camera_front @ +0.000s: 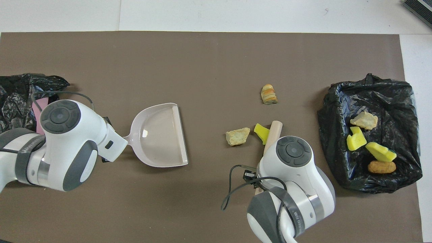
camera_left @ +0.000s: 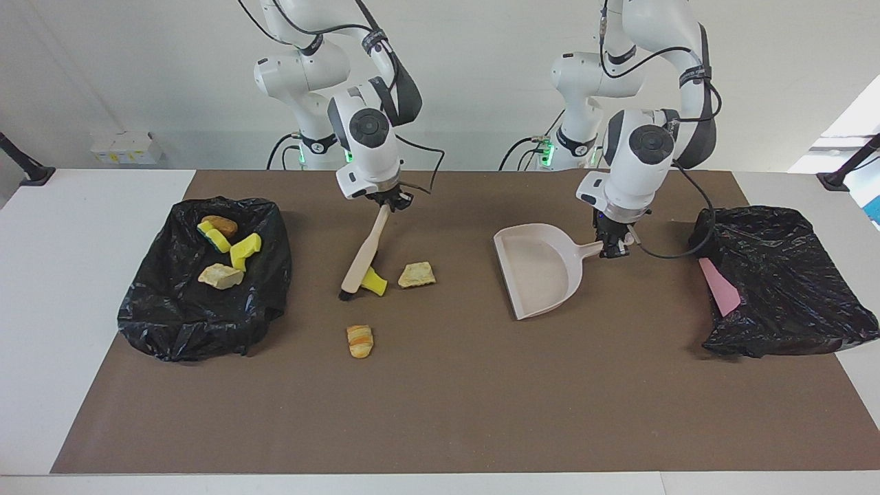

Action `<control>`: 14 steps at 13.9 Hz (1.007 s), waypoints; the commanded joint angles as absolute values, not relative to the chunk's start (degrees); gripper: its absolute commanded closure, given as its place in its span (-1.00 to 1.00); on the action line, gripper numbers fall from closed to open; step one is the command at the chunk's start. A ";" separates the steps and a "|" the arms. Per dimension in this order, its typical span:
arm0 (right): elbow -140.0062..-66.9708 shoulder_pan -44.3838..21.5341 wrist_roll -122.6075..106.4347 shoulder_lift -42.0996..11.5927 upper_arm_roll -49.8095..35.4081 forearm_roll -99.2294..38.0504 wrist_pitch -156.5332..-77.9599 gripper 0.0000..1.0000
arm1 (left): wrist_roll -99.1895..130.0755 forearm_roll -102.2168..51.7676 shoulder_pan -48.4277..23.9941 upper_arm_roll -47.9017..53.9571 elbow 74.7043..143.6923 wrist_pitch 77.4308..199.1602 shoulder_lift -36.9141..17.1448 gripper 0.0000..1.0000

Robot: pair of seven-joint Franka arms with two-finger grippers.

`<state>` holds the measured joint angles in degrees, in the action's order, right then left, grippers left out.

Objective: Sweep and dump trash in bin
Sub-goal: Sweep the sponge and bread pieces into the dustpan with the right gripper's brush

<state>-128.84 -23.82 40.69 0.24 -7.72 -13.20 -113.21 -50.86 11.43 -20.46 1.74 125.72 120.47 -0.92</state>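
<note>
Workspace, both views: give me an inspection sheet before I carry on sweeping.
Surface: brown mat over a white table.
Job's things: brush tilted, its head down on the mat against a yellow sponge chunk; tan lump beside that; orange-striped lump farther from the robots; dustpan, nothing in it; four scraps in the black bag at the right arm's end.
Clutter: pink flat piece on a second black bag at the left arm's end.
Grippers: right gripper shut on the brush handle; left gripper shut on the dustpan handle.
Cables: black cable hanging in a loop from the left wrist, another looped off the right wrist.
Surroundings: white wall, small white box.
</note>
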 commanded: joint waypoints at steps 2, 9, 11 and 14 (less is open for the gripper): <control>-124.29 -26.19 37.79 -5.53 -7.91 -16.78 -116.19 1.00 | -47.46 12.83 -22.94 0.97 127.09 121.99 0.00 1.00; -121.11 -33.21 37.44 -6.51 -7.91 -22.67 -120.32 1.00 | -46.68 12.83 -24.86 1.23 127.97 125.32 -1.74 1.00; -120.85 -34.18 37.44 -6.42 -8.26 -22.68 -121.46 1.00 | -46.14 12.66 -24.52 1.23 127.97 128.13 -2.28 1.00; -119.71 -35.60 37.53 -6.76 -8.53 -22.59 -123.66 1.00 | -46.67 12.13 -24.43 1.23 128.32 130.42 -2.37 1.00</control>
